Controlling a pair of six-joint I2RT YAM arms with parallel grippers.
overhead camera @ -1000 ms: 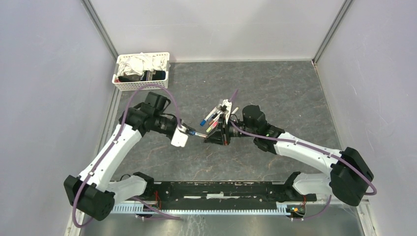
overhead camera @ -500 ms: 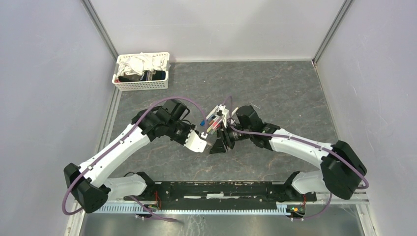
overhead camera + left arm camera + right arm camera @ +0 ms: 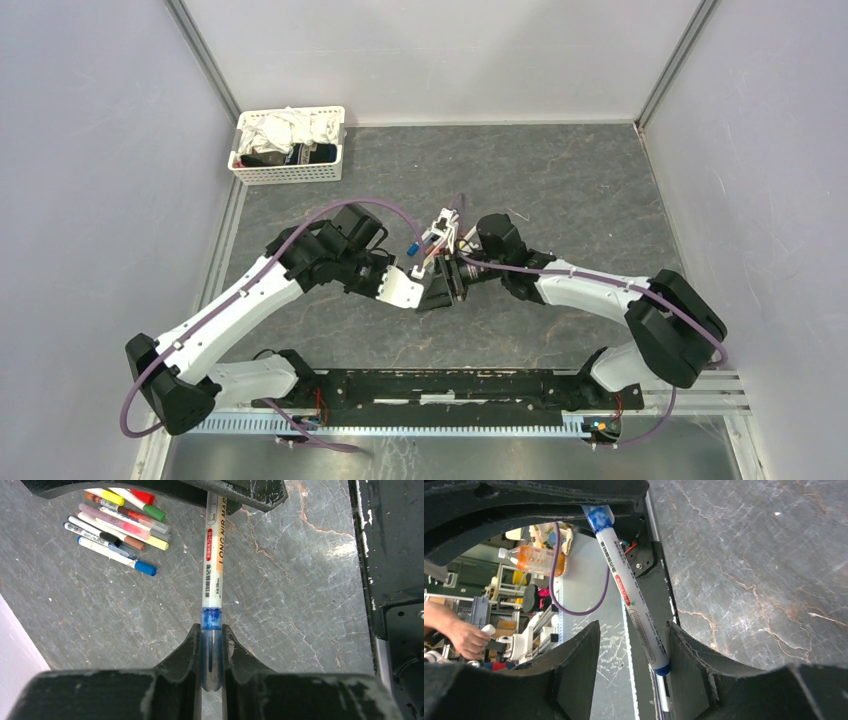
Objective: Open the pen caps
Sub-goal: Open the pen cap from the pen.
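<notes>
- The left tool (image 3: 211, 635) is squeezed shut on the blue cap (image 3: 211, 652) of one pen (image 3: 214, 565), up in the air over the tabletop (image 3: 300, 605). It should hold tight.
- The other pens (image 3: 117, 525) lie in a pile on the tabletop.
- The right tool (image 3: 631, 630) is half open. The pen's white body sits between its fingers, not pinched. It should close firmly on the body, then pull straight away without bending.
</notes>
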